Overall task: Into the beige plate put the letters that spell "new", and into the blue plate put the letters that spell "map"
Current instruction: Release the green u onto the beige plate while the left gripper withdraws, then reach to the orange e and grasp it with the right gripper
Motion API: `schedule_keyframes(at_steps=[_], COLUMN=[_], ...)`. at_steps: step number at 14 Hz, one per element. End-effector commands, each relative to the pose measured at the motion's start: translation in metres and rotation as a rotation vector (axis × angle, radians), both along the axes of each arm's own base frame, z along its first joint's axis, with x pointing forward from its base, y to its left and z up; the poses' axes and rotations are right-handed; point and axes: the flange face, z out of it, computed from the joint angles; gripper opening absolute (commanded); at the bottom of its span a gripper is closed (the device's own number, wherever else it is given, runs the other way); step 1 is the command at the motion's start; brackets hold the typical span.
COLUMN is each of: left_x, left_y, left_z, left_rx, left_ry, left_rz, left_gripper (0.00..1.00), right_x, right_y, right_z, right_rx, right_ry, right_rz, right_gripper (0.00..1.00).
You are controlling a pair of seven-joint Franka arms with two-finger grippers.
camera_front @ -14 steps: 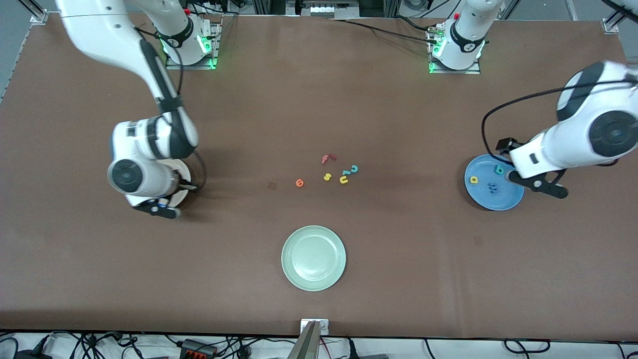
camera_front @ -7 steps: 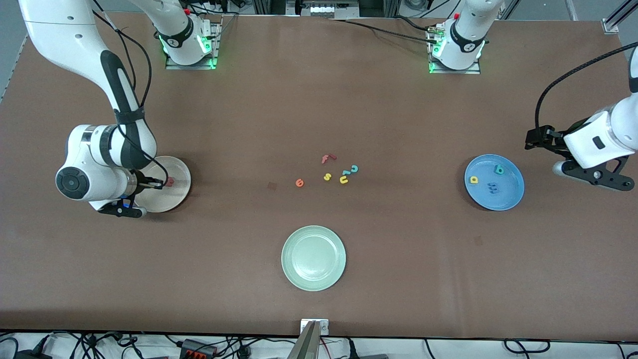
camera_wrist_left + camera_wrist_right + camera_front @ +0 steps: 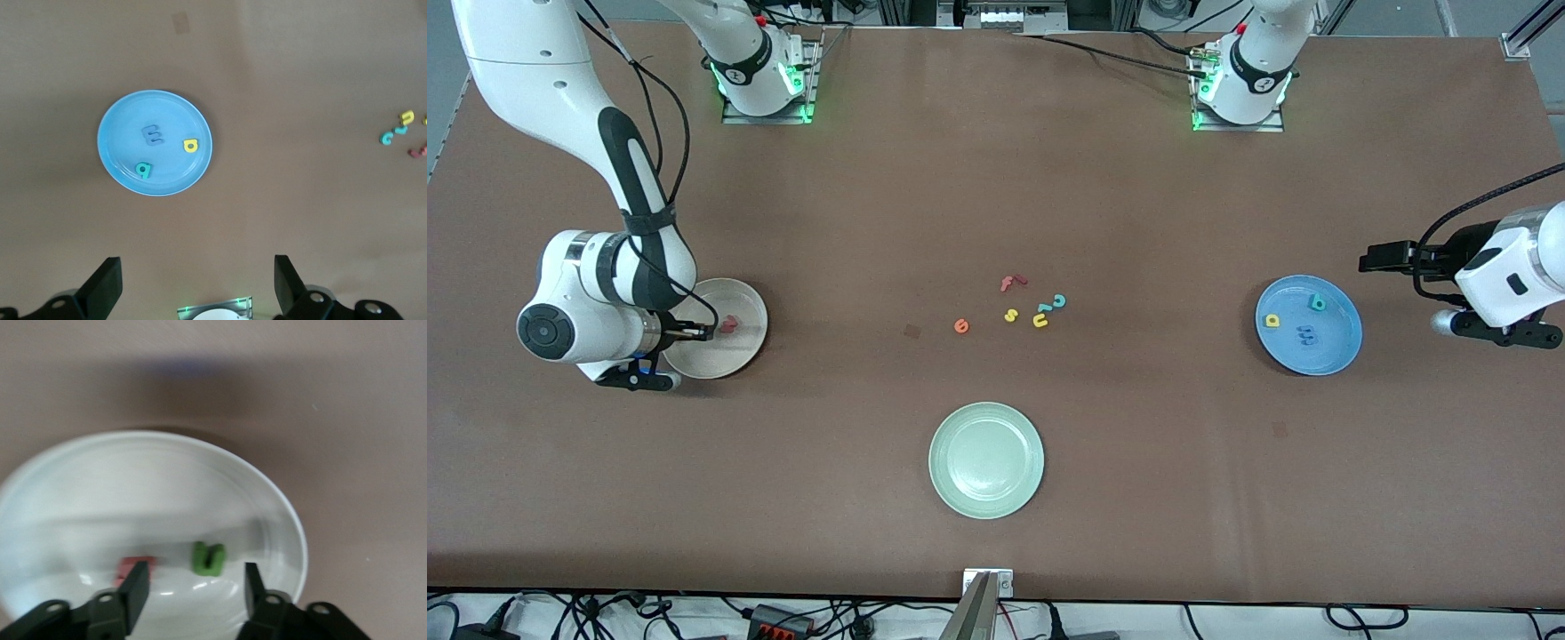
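Note:
The beige plate lies toward the right arm's end of the table. On it are the red-pink "w" and the green "n". My right gripper hangs low over this plate, open, with nothing between its fingers; the "n" lies just past the tips. The orange "e" is on the table mid-way. The blue plate holds the blue "m", yellow "a" and teal "p". My left gripper waits open and empty beside that plate, toward the table's end.
A pale green plate lies nearer the front camera, mid-table. Beside the "e" lie a red "f", yellow "s", yellow "u" and teal "c".
My right gripper has opened over the beige plate and the arm has shifted slightly toward its table end. The left arm has drawn away from the blue plate.

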Motion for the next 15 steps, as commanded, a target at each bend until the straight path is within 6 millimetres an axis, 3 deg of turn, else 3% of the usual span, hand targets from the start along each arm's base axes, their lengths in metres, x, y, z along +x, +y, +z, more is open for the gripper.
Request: schedule_keyframes(at_steps=[1,3,5,7,9,11,15], left_x=[-0.021,-0.041,-0.059,-0.057,-0.054,-0.063,-0.065], left_y=[-0.023,-0.032,-0.027,-0.026,-0.019,-0.024,-0.019], left_z=[0.029,0.028,0.02,0.018,0.025,0.031,0.027], left_rx=[0.073,0.102,0.062,0.038,0.034,0.035,0.034], left_ry=[-0.086,-0.174,-0.226,-0.266,-0.307,-0.316,-0.309], left_rz=[-0.009,-0.005,0.028,0.046,0.062,0.022,0.0], left_gripper=[1.0,1.0,1.0,1.0,1.0,1.0,1.0], right_x=[0.012,0.009,0.0,-0.011,-0.036,-0.05,-0.067], right_y=[0.077,0.163,0.241,0.287,0.34,0.369,0.413], right_z=[0.028,0.039,0.049,0.048,0.044,0.035,-0.004], right_rx=[0.043,0.107,0.131,0.131,0.142,0.126,0.132], right_ry=[-0.057,-0.099,-0.146,-0.154,-0.159,-0.181,-0.243], right_rz=[0.095,0.194,0.285,0.33,0.407,0.323,0.301], right_gripper=[1.0,1.0,1.0,1.0,1.0,1.0,0.85])
